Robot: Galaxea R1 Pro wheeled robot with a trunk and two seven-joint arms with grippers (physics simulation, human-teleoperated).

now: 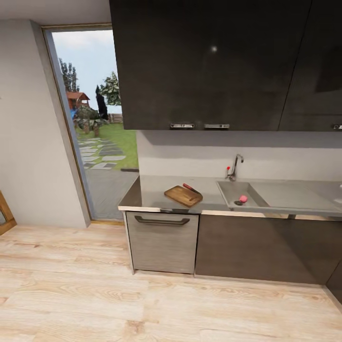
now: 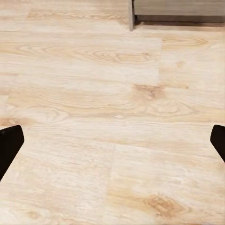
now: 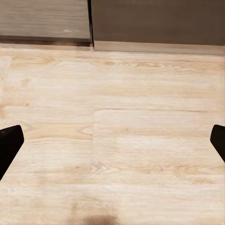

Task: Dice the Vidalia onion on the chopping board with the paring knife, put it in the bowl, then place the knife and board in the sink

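**Onion in the sink, both hands spread over the floor**

Nearest, the left hand and right hand hang wide open above the light wood floor, only their dark fingertips showing at the picture edges. Farther off, on the long grey bench, the rectangular brown wooden chopping board touches the red-handled paring knife, its blade hard to make out. The small round pink-red onion sits in the matte grey sink beside the drain.
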